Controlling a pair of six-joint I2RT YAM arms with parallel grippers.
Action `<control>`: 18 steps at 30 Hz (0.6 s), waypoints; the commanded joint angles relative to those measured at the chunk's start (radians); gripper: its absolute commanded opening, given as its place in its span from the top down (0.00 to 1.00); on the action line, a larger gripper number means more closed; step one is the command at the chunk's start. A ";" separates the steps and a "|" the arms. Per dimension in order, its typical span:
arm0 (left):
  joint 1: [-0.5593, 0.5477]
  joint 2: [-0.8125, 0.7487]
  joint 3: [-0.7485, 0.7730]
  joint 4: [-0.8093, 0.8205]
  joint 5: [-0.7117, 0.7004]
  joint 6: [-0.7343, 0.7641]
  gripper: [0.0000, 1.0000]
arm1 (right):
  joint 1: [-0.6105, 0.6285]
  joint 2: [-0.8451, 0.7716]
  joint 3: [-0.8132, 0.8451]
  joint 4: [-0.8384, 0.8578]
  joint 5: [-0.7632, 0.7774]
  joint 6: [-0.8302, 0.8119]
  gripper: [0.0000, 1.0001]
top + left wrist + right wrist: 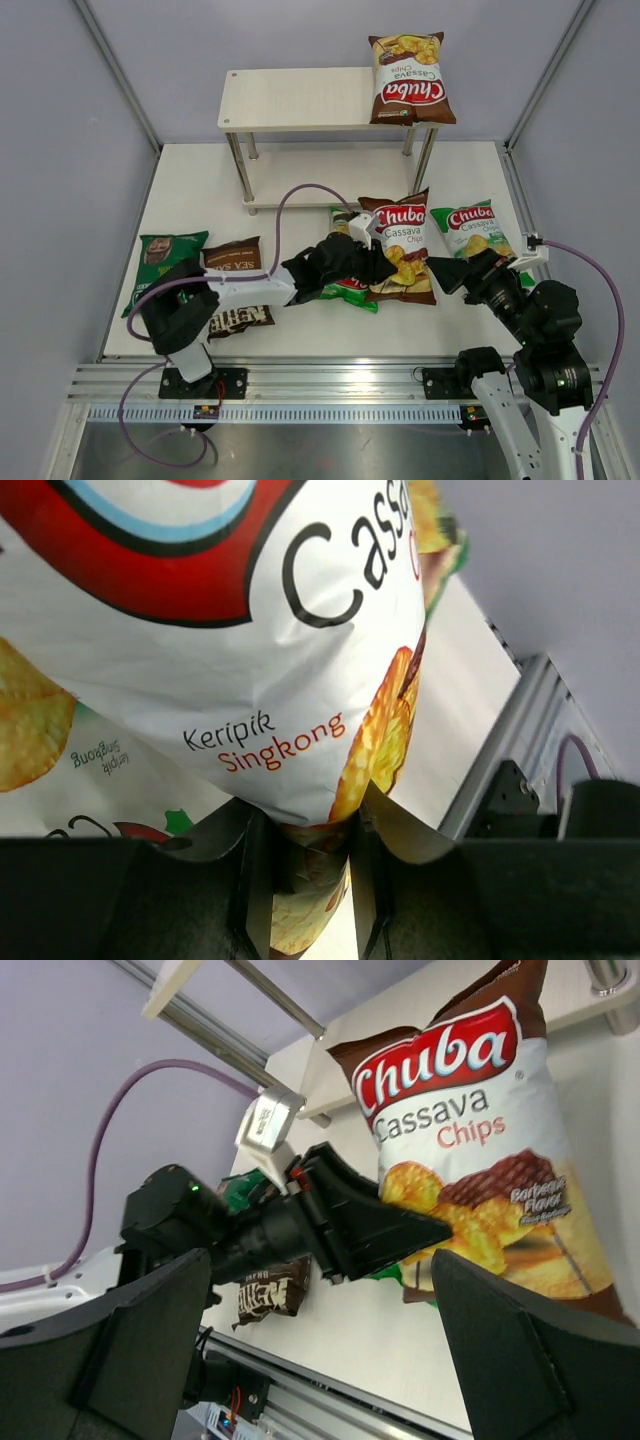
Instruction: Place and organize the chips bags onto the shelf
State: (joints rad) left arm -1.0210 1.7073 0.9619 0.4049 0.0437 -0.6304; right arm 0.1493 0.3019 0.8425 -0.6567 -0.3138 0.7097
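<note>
One brown Chuba chips bag (410, 80) stands on the right end of the shelf's (290, 100) top board. A second brown Chuba bag (408, 240) is held up above mid-table, overlapping a green bag (350, 292). My left gripper (388, 264) is shut on this brown bag's left side edge; in the left wrist view the bag (250, 650) is pinched between the left gripper's (305, 865) black fingers. My right gripper (455, 272) stands open just right of that bag, over another green Chuba bag (475, 232). The right wrist view shows the right gripper (320, 1270) holding nothing, facing the brown bag (470, 1130).
A dark green bag (165, 260) and a dark brown Kettle bag (238, 292) lie at the table's left, beside the left arm. The shelf's lower board (300, 205) sits behind the bags. Grey walls enclose the table, and a metal rail (330, 385) runs along the near edge.
</note>
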 commanded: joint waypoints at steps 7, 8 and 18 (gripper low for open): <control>-0.011 -0.357 -0.032 -0.173 0.252 0.490 0.93 | -0.004 0.162 0.346 -0.242 -0.235 -0.391 0.00; -0.011 -0.357 -0.052 -0.173 0.252 0.514 0.92 | -0.002 0.183 0.374 -0.242 -0.279 -0.392 0.01; -0.027 -0.773 -0.216 -0.397 0.114 0.614 0.88 | 0.203 0.443 0.696 -0.445 -0.397 -0.668 0.00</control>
State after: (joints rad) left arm -1.0332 1.0229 0.7574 0.0334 0.1970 -0.0731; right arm 0.2882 0.6708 1.4433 -1.0237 -0.6518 0.2008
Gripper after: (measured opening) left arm 0.296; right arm 0.990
